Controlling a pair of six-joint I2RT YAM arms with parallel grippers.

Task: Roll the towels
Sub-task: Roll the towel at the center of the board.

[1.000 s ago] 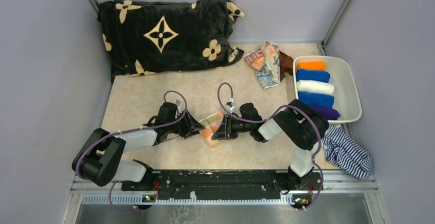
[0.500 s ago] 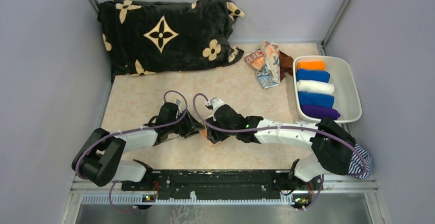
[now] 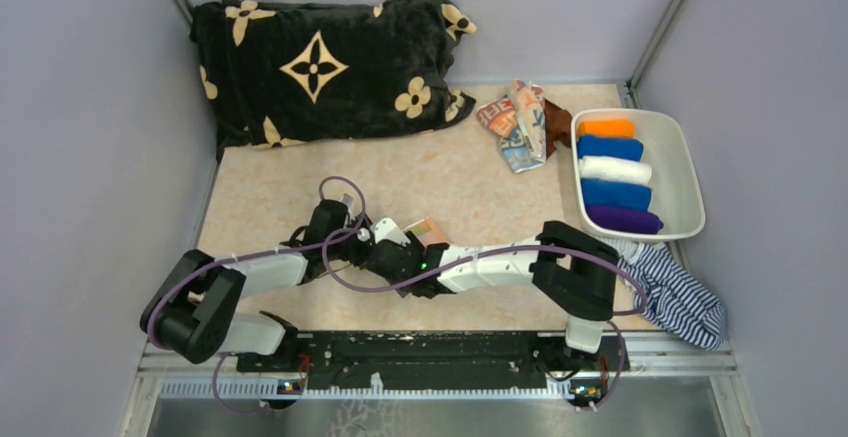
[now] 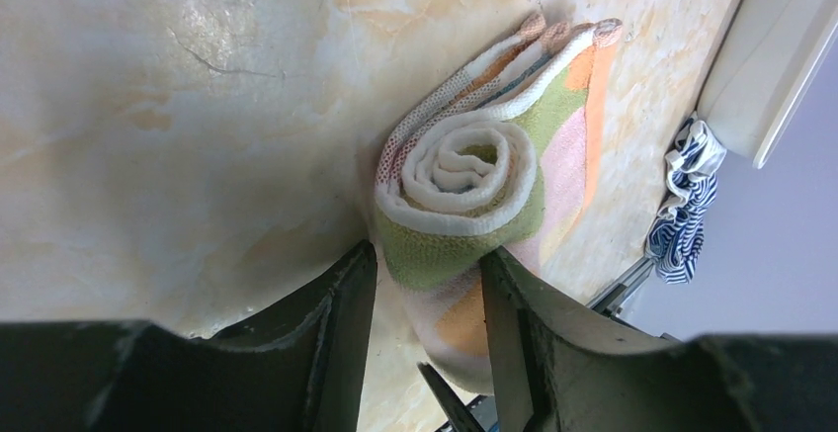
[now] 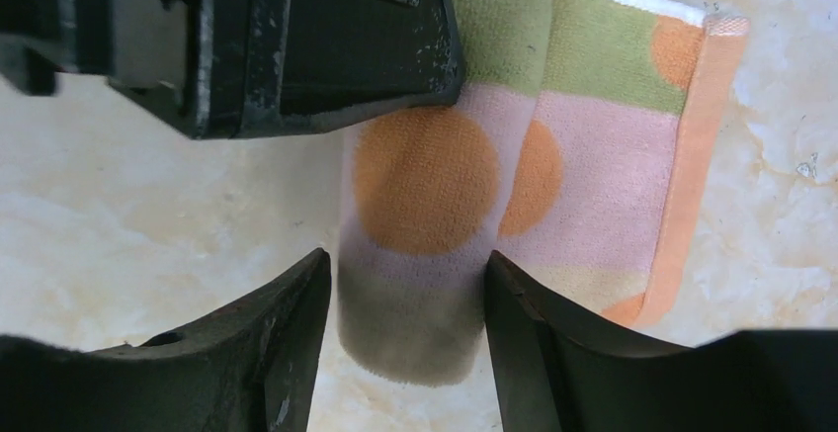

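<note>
Two claws, one roll: both meet at the orange-peach towel (image 3: 428,229), mid-table.
Change: right gripper (image 5: 405,279) has turned in place to straddle it.
Left gripper (image 4: 425,264): clamped on the roll's end.
Right grip: pinching or loose, unclear.
Meaning: likely tightening before binning.

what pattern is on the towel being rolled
Towel: pink and green blocks, orange circles, orange edge; right wrist view.

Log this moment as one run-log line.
task: roll towels | orange-peach towel: mostly rolled, flap loose | left gripper: shut on one roll end | right gripper: closing on other end | tray: five rolls
</note>
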